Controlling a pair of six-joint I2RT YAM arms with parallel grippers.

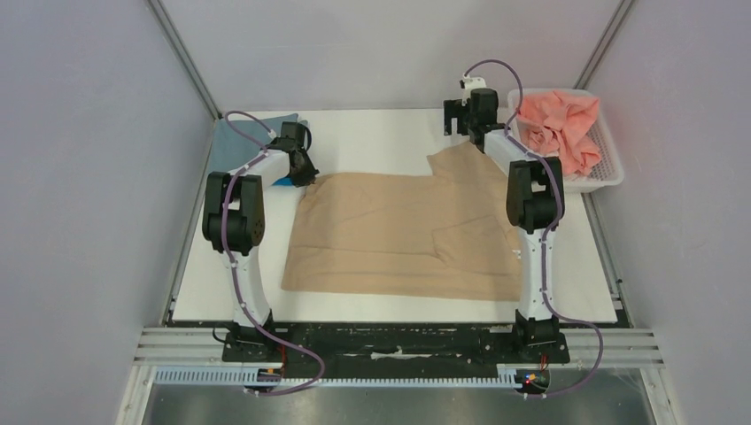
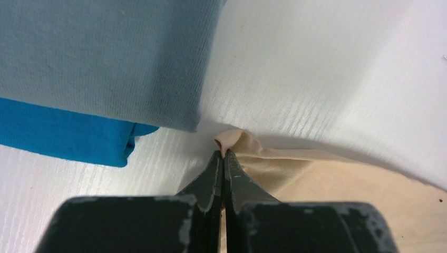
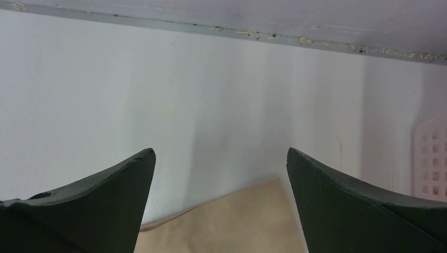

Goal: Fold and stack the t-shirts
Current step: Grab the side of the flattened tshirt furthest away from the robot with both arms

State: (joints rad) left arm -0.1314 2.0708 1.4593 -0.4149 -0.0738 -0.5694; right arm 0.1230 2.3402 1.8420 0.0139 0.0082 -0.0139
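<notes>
The tan t-shirt (image 1: 407, 230) lies spread across the middle of the table. My left gripper (image 1: 305, 174) is shut on its far left corner; the left wrist view shows the fingertips (image 2: 222, 154) pinching a small fold of the tan cloth (image 2: 342, 195). My right gripper (image 1: 457, 122) is open and empty above the shirt's far right corner, and the tan cloth (image 3: 232, 221) shows between its jaws. A folded grey-blue shirt (image 1: 239, 146) lies on a bright blue one (image 1: 283, 181) at the back left, close to my left gripper. A coral-pink shirt (image 1: 558, 124) is bunched in the basket. No white shirt shows.
The white perforated basket (image 1: 611, 168) stands at the back right, just beside my right arm; its wall (image 3: 429, 158) shows in the right wrist view. The grey-blue shirt (image 2: 105, 58) and bright blue shirt (image 2: 63, 137) lie just beyond my left fingertips. The enclosure's back wall is close.
</notes>
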